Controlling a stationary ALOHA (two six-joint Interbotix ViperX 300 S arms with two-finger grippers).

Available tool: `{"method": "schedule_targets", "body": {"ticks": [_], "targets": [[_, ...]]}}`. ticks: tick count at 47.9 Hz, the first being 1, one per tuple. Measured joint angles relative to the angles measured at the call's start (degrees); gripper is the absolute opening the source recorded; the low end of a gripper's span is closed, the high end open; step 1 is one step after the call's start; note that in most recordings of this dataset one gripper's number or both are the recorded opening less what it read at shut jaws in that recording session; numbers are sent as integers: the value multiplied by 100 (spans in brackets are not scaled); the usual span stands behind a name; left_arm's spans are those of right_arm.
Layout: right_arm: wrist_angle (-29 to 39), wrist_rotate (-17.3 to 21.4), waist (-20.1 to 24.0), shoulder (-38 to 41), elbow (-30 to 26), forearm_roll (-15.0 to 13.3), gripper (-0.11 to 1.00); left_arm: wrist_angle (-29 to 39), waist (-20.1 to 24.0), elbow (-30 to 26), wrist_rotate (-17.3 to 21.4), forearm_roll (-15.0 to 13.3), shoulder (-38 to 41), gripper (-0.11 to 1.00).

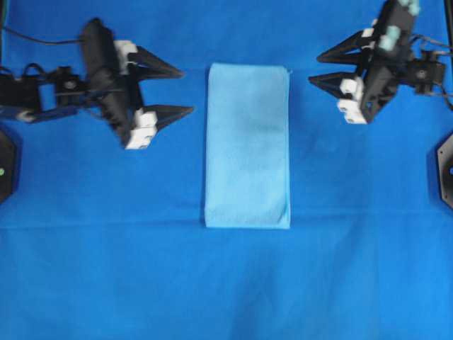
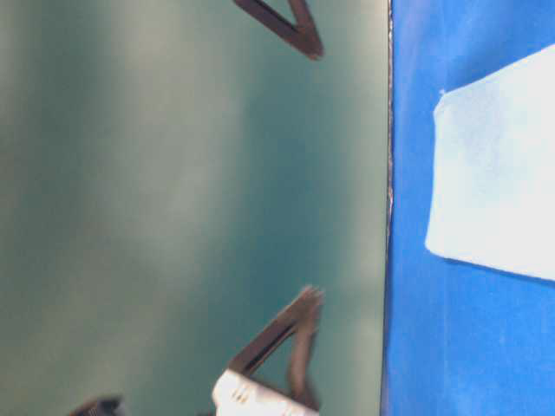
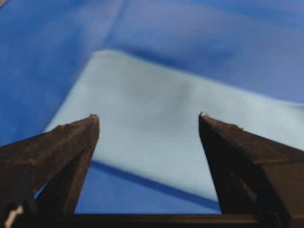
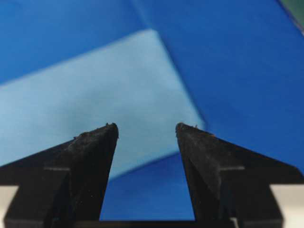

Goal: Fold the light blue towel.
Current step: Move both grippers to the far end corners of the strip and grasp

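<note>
Nearest the lens in each wrist view are the fingertips: the left gripper stands spread wide with nothing between its jaws, and the right gripper likewise gapes empty. Beyond both sets of tips lies the light blue towel, flat on the royal-blue table cloth, near the middle of the table and slightly toward the far edge. From overhead the towel reads as a tall narrow rectangle, so one fold appears already made; the remaining step is judged to be a second fold along its length. The left gripper sits beside the towel's left long edge, the right gripper near the upper right corner, both apart from the fabric. To do the step well, each gripper should probably pinch a corner at the same short end, catching both layers, lift only enough to clear the surface, and carry the end over evenly so the hems line up. The overhead view alone shows the full outline and both arms in relation to it. The wrist views show the towel beyond the tips, though not height above it. The table-level view is turned sideways and blurred; it adds only one towel end with two corners lying flat.
</note>
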Motion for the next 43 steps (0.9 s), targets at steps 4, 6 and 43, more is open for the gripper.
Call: {"method": "schedule_targets", "body": {"ticks": [4, 6, 43], "targets": [[158, -70, -105, 501, -281, -141, 58, 26, 193, -229, 26, 0, 439, 80], [211, -79, -149, 729, -396, -193, 58, 44, 290, -360, 62, 0, 686, 80], [220, -132, -483, 2962, -1389, -492, 51, 141, 923, -1397, 519, 0, 2637, 66]]}}
